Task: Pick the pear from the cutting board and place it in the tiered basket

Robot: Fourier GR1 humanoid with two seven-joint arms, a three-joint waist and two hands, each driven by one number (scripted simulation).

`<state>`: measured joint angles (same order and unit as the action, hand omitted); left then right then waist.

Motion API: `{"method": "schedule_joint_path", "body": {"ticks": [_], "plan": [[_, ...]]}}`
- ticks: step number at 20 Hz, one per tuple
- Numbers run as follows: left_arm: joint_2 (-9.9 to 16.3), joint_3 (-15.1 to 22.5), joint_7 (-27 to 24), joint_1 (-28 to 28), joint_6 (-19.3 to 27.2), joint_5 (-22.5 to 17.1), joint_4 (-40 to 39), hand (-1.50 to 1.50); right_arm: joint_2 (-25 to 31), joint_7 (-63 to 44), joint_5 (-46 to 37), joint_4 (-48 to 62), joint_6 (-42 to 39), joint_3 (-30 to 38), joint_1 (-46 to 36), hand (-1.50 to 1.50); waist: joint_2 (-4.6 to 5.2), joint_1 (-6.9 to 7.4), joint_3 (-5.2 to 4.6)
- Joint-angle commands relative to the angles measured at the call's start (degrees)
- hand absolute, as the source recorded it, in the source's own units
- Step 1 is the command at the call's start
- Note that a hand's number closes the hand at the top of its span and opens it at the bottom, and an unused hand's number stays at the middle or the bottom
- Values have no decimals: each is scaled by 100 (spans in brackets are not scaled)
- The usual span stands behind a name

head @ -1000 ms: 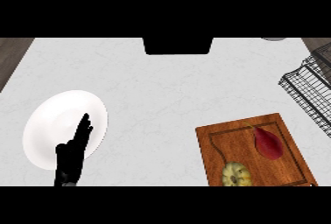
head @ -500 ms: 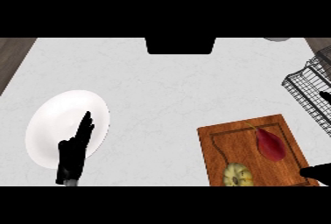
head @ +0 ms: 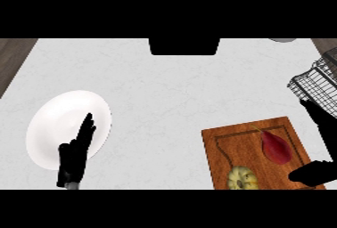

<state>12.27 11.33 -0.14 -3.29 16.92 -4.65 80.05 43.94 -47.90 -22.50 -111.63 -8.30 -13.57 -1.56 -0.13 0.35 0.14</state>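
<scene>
A dark red pear [head: 276, 146] lies on the wooden cutting board [head: 220, 149] at the lower right. The wire tiered basket [head: 314, 83] stands at the right edge, beyond the board. My right hand [head: 321, 127] shows at the board's right side, fingers straight and pointing up the view, thumb spread across the board's lower right corner. It is open, just right of the pear and not touching it. My left hand [head: 74, 153] rests open at the lower left, fingers up, over the white plate.
A white plate [head: 63, 116] lies at the left under the left hand. A yellow round piece of food [head: 242, 178] sits on the board's near end. A black box [head: 184, 46] stands at the counter's far edge.
My right hand has come into view from the right and moved left to the board's right edge, close to the pear. The left hand has stayed in place.
</scene>
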Motion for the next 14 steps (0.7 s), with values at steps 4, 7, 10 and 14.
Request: {"method": "schedule_joint_path", "body": {"ticks": [4, 7, 10, 14], "plan": [[-229, 26, 181, -55, 133, 326, -38, 0, -761, -495, -332, 319, -777, -111, -548, -150, 13, -16, -15], [-258, -114, 310, 94, 44, 254, -76, 0, -1186, -644, -672, 326, -782, -411, -568, -150, 12, -26, -15], [-194, -251, 174, 212, -218, 176, -361, 0, -1220, -696, -569, 678, -1262, -196, -1100, -150, 18, -13, -16], [-261, -204, -9, -40, -130, 321, -296, 0, -1104, -856, -625, 574, -1591, -141, -642, -150, 11, -43, -17]]}}
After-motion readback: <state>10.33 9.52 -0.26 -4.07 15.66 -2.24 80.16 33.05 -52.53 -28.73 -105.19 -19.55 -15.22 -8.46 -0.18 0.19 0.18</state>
